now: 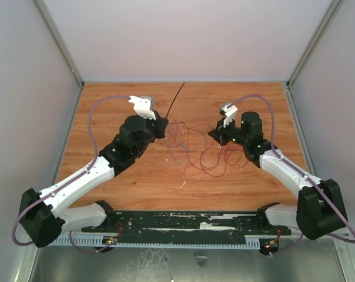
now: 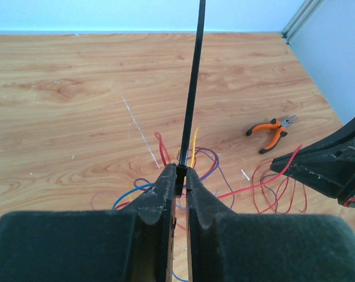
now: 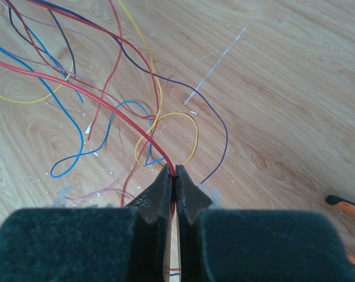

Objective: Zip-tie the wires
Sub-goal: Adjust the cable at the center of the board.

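- Pinching the zip tie point(image 2: 193, 88) low down in the left gripper point(image 2: 181, 174), jaws squeezed tight on the black strip, with the long end sticking up and away over the wooden table point(image 2: 60, 88).
- Holding it up like that, probably, so the free end can be pulled tight later.
- Gripping one red wire point(image 3: 66, 86) in the right gripper point(image 3: 175, 174), jaws pressed together on it right at the tips.
- Holding that strand, most likely, to keep the bundle steady at the strip.
- Coming together at the zip tie in the left gripper: the wires, red, blue, yellow and purple, their other lengths curling in loose loops.
- Sitting off to the side, well apart from the strip: orange-handled pliers point(image 2: 273, 130), touching nothing.
- Looking like a later step, with the zip tie already looped around the wires.
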Controlling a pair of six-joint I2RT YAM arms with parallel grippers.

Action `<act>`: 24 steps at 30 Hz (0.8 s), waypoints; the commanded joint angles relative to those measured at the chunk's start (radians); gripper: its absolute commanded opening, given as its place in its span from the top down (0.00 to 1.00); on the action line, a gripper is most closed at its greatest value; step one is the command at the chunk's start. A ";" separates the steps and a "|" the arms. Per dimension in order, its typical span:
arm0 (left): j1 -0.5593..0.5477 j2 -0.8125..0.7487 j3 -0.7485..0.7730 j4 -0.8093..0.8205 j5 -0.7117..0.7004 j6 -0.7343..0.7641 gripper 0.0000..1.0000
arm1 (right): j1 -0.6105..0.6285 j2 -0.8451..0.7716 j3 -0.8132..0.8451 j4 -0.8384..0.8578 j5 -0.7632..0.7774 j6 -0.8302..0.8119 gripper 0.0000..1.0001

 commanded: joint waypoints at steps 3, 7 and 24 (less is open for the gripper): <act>0.010 -0.019 0.008 0.017 -0.010 -0.006 1.00 | 0.001 0.011 0.011 -0.003 -0.081 0.008 1.00; 0.009 -0.015 0.008 0.017 -0.009 -0.008 1.00 | 0.046 0.054 0.053 -0.012 -0.075 0.007 1.00; 0.010 -0.025 -0.002 0.017 -0.015 -0.001 1.00 | 0.090 0.030 0.064 -0.079 0.014 -0.021 0.59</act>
